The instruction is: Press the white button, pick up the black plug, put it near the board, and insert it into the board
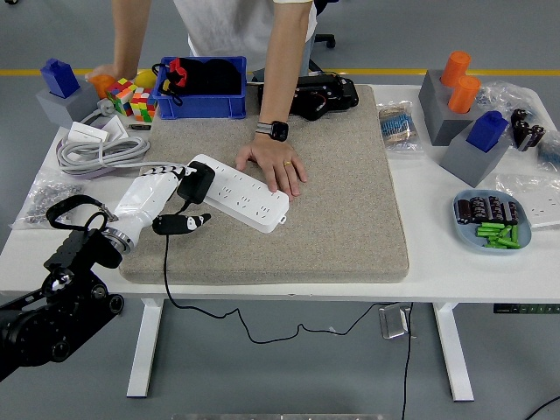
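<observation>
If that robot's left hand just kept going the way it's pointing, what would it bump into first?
Probably the white power strip: the left hand, gripping the black plug, points right along it, towards the person's hand resting on its far part.

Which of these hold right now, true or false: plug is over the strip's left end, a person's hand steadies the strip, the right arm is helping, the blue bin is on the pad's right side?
1. The black plug sits at the left end of the white power strip. True.
2. A person's hand rests flat on the strip. True.
3. The robot's right arm is reaching in. False: only the left hand is in view.
4. The blue bin is right of the grey pad. False: it is at the pad's far left corner.
</observation>
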